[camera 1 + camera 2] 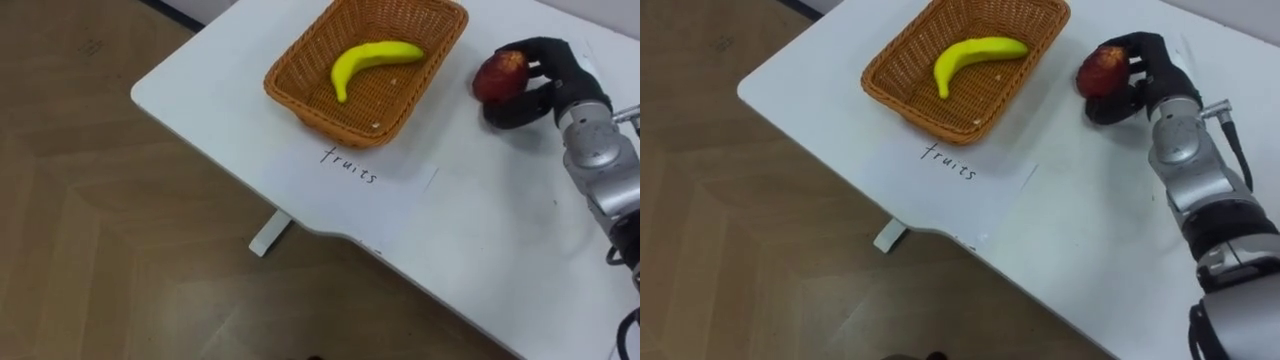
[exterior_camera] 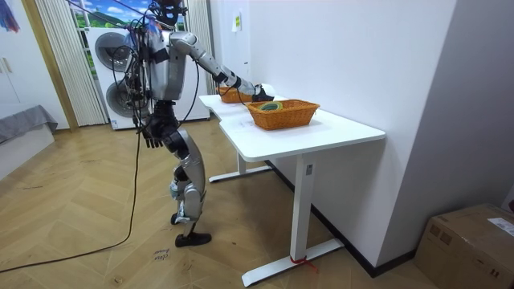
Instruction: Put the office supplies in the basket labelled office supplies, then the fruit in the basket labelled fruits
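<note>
The white table [image 1: 480, 250] carries everything, and the robot stands at one of its long sides, as the room view shows, upright on the wooden floor [image 1: 90, 230] with its right arm stretched out over the tabletop. A washing machine [image 2: 112, 56] stands behind the robot, well away from the fruit basket, and a cardboard box [image 2: 474, 241] sits on the floor far to the room view's right of it.

The fruit basket [image 1: 320, 122], brown wicker and rectangular, lies near the table's far left corner in the eye views. A second wicker basket [image 2: 283, 116] stands close to the fruit basket on the room view's right; something dark and greenish lies in it, too small to make out. A sheet of white paper [image 1: 390, 195] with a handwritten word lies flat on the table, just in front of the fruit basket on the robot's side.

A yellow banana [image 1: 370, 58] lies inside the fruit basket, on its bottom.

The right hand [image 1: 560, 80] is just to the right of the fruit basket, its dark fingers curled round a red fruit [image 1: 500, 77]. That fruit is outside the basket, beside its right wall and apart from it; whether it touches the table I cannot tell. The left hand [image 2: 151, 138] hangs by the robot's hip, well away from the fruit basket, and I cannot tell how its fingers stand.
</note>
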